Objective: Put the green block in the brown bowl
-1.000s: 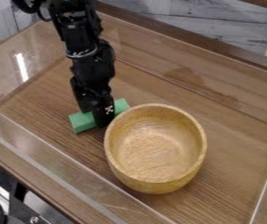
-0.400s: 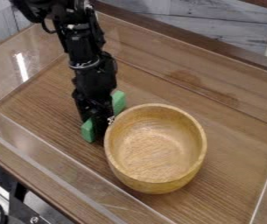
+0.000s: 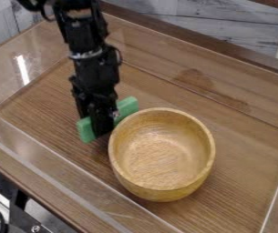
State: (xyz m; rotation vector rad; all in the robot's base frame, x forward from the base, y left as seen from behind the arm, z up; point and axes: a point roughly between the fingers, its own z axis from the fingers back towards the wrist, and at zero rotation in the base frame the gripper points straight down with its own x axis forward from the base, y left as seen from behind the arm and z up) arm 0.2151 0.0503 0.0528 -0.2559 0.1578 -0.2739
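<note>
And here's the gripper point(image 3: 96, 129) clamped on the block point(image 3: 114, 116), right beside the bowl point(image 3: 162, 155), and it wants a firm hold and a lift above that rim before crossing!

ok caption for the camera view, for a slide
Black robot gripper around a green block beside a round wooden bowl on a wood-grain tabletop

Brown wooden tabletop point(image 3: 214, 80) with a raised edge, gray wood-grained panel point(image 3: 214, 20) beyond.
</note>
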